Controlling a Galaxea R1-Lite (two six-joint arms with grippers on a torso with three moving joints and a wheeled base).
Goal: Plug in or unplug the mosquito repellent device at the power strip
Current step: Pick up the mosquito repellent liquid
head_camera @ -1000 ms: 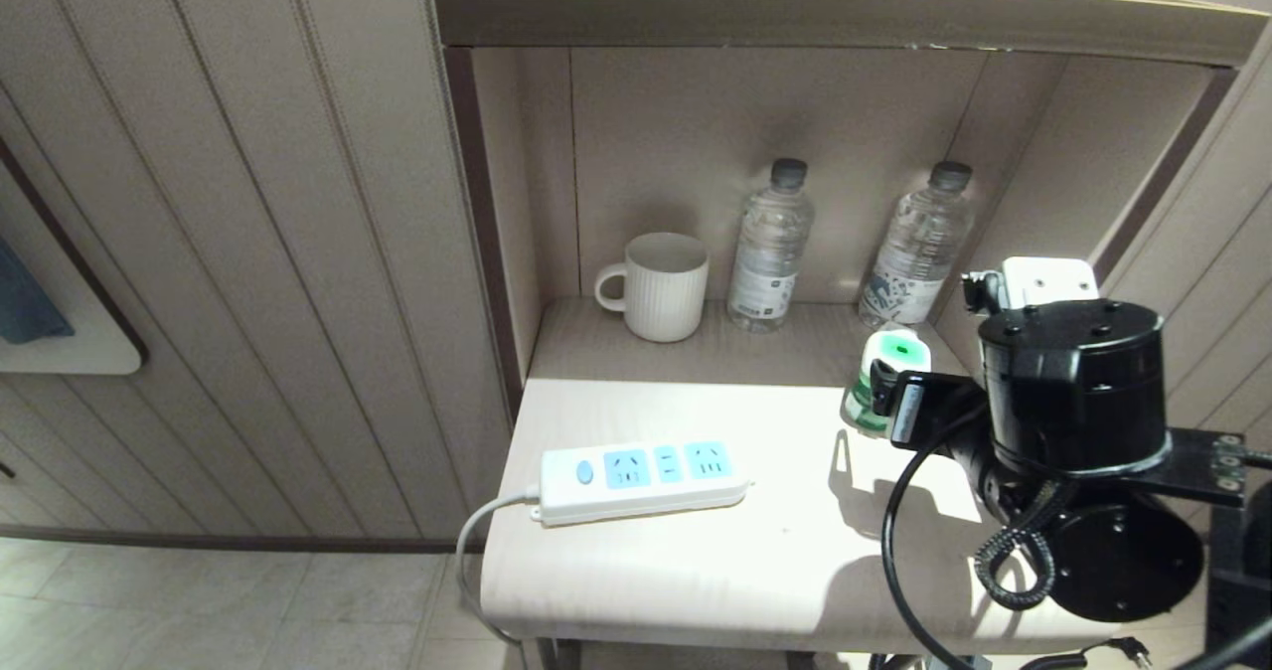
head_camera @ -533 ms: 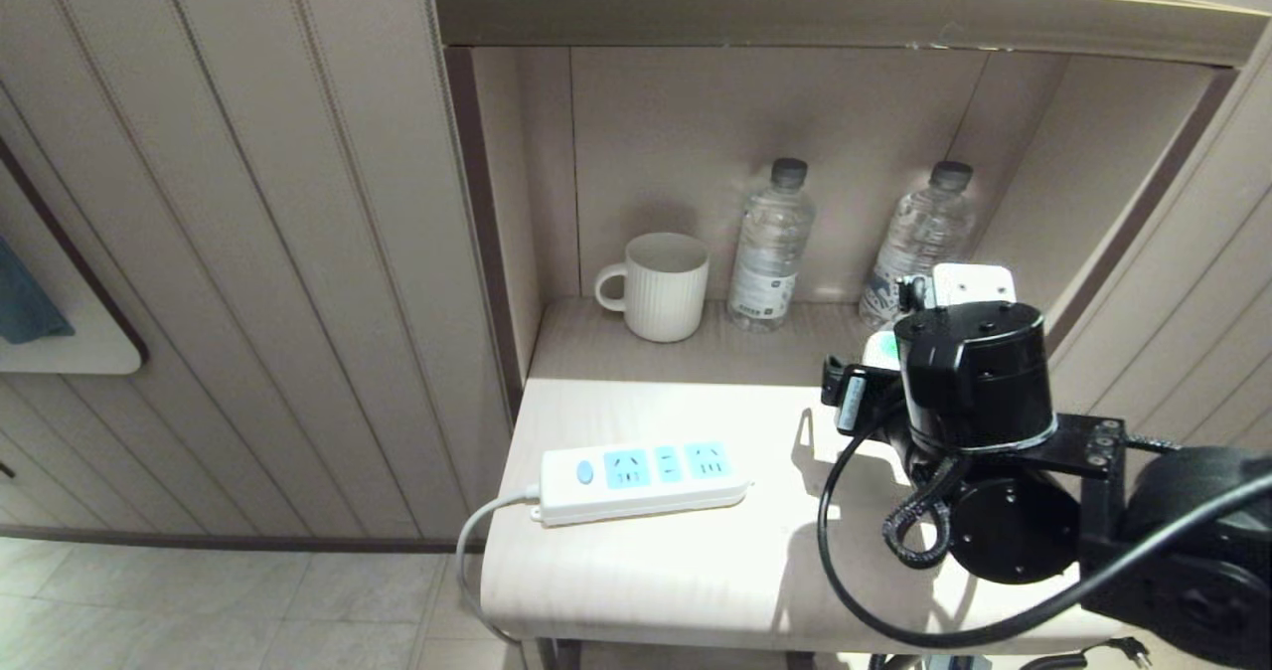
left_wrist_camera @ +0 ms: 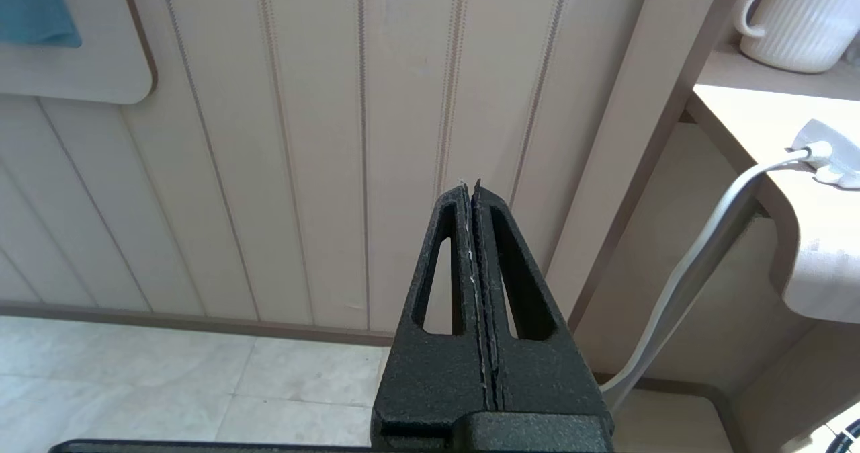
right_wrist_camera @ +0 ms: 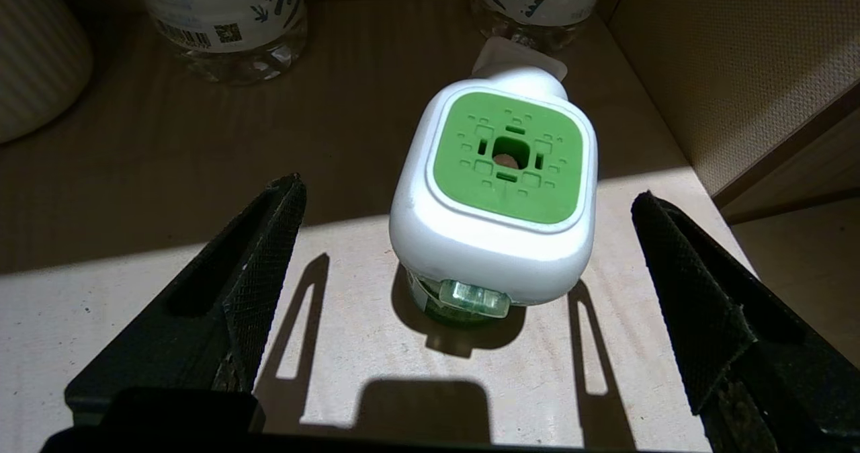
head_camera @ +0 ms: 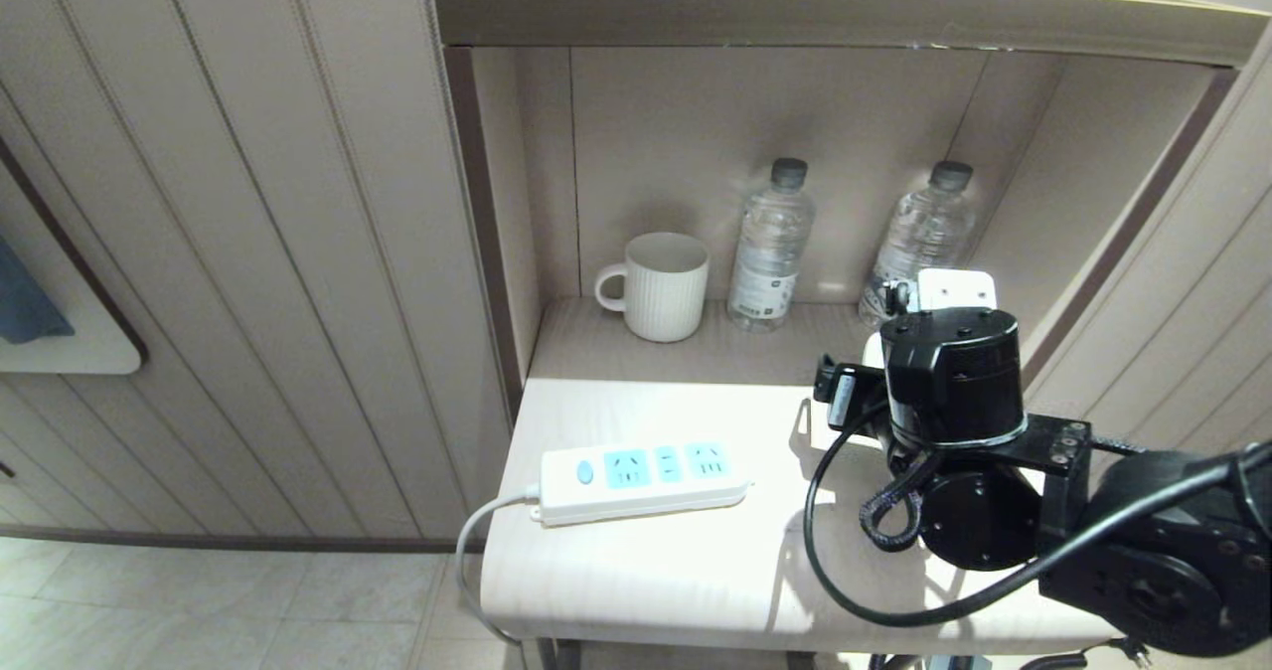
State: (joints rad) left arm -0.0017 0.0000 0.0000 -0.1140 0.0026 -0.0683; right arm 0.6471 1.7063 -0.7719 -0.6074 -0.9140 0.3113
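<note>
White and green, the mosquito repellent device point(right_wrist_camera: 497, 197) stood upright on the pale wooden table point(head_camera: 656, 571), near the back right part of it, right where the bright sun patch met the shade of the shelf. Its square green top with a small hole in the middle faced up, and a bit of its green bottle showed underneath. It was not plugged into anything.

The right gripper point(right_wrist_camera: 463, 292) hung just in front of the device, pointing forward and slightly down at it. Its two black fingers point(right_wrist_camera: 255, 251) were spread wide apart, one on each side of the device, and neither one touched it. Their dark shadows fell on the table beside the device. In the head view the black right arm covered almost all of the device.

The power strip point(head_camera: 641, 481) lay flat on the table, toward the front left, well apart from the device. It was white with light-blue sockets and a blue button at its left end. All its sockets had nothing in them. Its white cord point(head_camera: 477, 551) ran off the left edge of the table and hung down.

In the shaded shelf at the back stood a white ribbed mug point(head_camera: 658, 287) on the left and two clear water bottles point(head_camera: 770, 248) to the right of it.

The left gripper point(left_wrist_camera: 476, 191) was off to the side, down low by the striped wall panel point(left_wrist_camera: 302, 137) and the tiled floor point(left_wrist_camera: 168, 379). Its jaws were pressed tight together with nothing between them
</note>
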